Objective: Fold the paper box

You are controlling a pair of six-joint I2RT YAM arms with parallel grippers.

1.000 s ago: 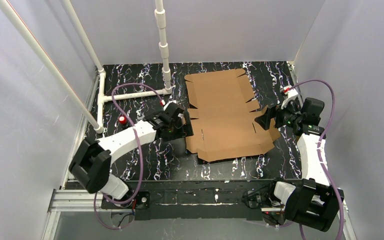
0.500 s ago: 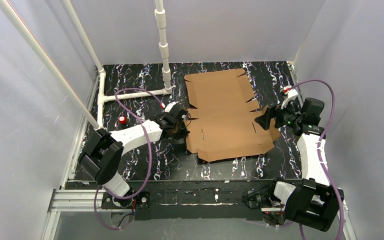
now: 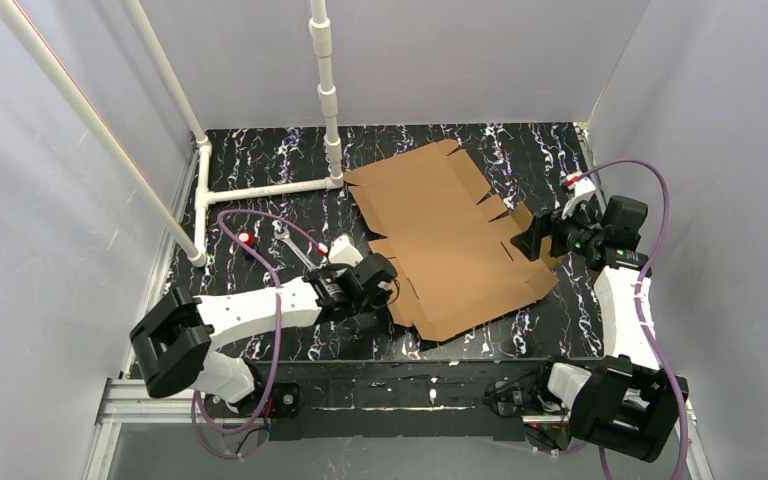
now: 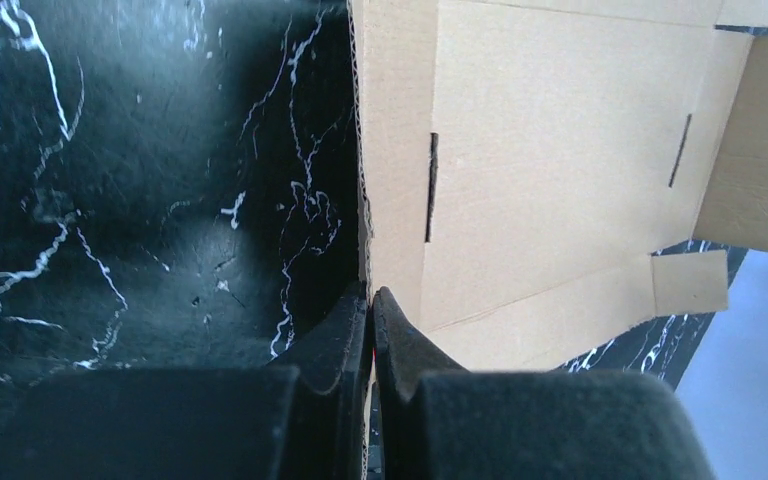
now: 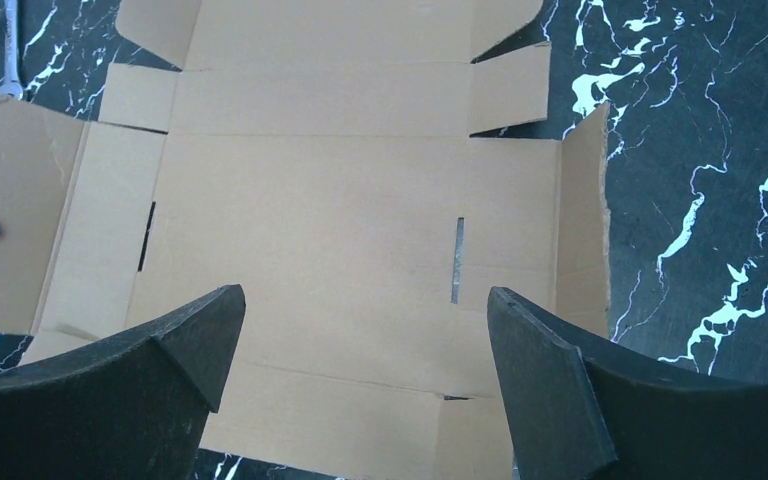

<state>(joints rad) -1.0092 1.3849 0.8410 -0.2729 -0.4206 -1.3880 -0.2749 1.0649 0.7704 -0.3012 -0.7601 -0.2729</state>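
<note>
Pinches left edge of flat brown corrugated cardboard paper box point(image 3: 450, 240) with left gripper point(image 4: 370, 296), just snapped shut; swings it askew, far corner beside white pipe upright point(image 3: 327, 100). Keeps right gripper point(image 5: 362, 296) wide, empty, above its right side. Sets up first fold.

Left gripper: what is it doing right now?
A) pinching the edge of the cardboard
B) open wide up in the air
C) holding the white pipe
A: in the left wrist view the left gripper is pinched shut right on the edge of the flat paper box, low over the black marbled table, not open and not at any pipe.
</note>
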